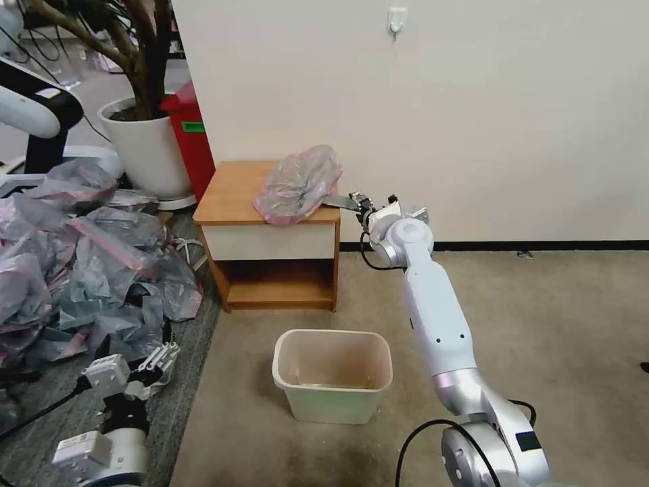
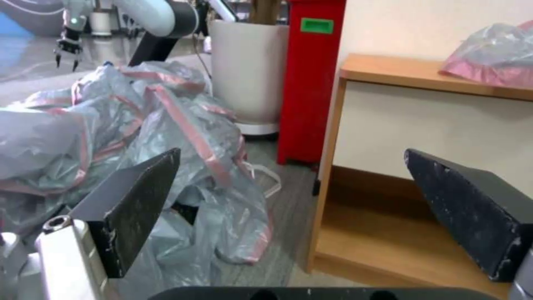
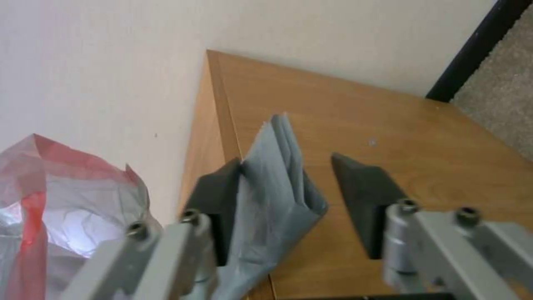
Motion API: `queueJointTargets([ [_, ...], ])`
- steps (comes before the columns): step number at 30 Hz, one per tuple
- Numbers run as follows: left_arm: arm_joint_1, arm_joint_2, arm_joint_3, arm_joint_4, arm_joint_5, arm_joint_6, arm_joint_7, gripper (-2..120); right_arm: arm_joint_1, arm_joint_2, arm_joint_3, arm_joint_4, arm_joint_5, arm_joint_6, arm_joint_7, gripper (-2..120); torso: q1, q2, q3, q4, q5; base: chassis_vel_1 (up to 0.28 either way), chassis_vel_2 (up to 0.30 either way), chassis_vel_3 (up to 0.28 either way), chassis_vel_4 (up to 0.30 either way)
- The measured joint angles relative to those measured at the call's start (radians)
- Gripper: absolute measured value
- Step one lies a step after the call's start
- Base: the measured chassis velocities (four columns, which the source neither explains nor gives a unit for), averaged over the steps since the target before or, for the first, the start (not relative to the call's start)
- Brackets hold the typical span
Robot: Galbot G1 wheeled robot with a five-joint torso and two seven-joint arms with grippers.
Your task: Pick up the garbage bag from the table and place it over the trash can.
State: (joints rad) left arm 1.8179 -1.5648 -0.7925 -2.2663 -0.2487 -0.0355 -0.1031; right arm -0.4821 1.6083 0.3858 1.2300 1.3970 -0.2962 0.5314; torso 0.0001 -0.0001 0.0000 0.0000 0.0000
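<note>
We find the bag (image 1: pixel 298 184) heaped on the right half of the table (image 1: pixel 230 193), its pink rim hanging just over the front edge. Our right gripper (image 1: pixel 357 201) reaches in at the table's right edge, level with the top. The right wrist view shows its jaws spread, with a folded grey corner of the bag (image 3: pixel 277 183) standing between them, lying against one finger (image 3: pixel 219 200) and apart from the other. Nothing is pinched yet. The can (image 1: pixel 332 373) sits on the carpet in front of the table, open and unlined.

Our left gripper (image 1: pixel 157 360) is held up at about the height of the table top, jaws spread, holding nothing.

Risks, as we judge them:
- The film is thin and slippery. If the jaws close on only the outer fold, the corner may slide out on the lift.
- The jaws sit close to the table edge; a small drop could pinch wood, or push the fold away.
- One pinched corner leaves the bag crumpled, so opening its mouth over the can may be awkward.

The head view gives the whole layout, bag to table to can, but hides the jaw gap. The right wrist view alone settles the fold's place between the fingers. The left wrist view offers the heap (image 2: pixel 139 137), the red bin (image 2: pixel 308 79) and the table's side (image 2: pixel 389 125).
</note>
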Motion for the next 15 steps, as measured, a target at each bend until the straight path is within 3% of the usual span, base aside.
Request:
queueJointTargets([
  [2,0.000,-0.002,0.000,0.005,0.009,-0.001,-0.001,100,0.002,0.000,0.000,-0.001,-0.002,0.000,-0.001,35,0.000,0.000,0.000,0.0000,0.0000,0.000,0.000,0.000,0.000],
  [5,0.000,-0.002,-0.001,0.006,0.012,-0.001,-0.002,100,0.002,0.000,0.000,-0.001,-0.002,0.000,-0.002,32,0.000,0.000,0.000,0.0000,0.0000,0.000,0.000,0.000,0.000],
  [7,-0.001,-0.003,-0.001,0.010,0.019,-0.004,-0.002,100,0.002,0.000,0.000,-0.001,-0.002,0.000,-0.002,19,0.000,0.000,0.000,0.0000,0.0000,0.000,0.000,0.000,0.000],
  [13,-0.001,-0.008,-0.001,0.018,0.031,-0.009,-0.002,100,0.002,0.000,-0.001,0.001,-0.003,0.001,-0.002,0,0.000,0.000,0.000,0.0000,0.0000,0.000,0.000,0.000,0.000],
  [15,-0.001,-0.011,-0.001,0.018,0.033,-0.009,-0.003,100,0.000,0.000,-0.002,0.006,-0.003,0.001,-0.003,0,0.000,0.000,0.000,0.0000,0.0000,0.000,0.000,0.000,0.000],
])
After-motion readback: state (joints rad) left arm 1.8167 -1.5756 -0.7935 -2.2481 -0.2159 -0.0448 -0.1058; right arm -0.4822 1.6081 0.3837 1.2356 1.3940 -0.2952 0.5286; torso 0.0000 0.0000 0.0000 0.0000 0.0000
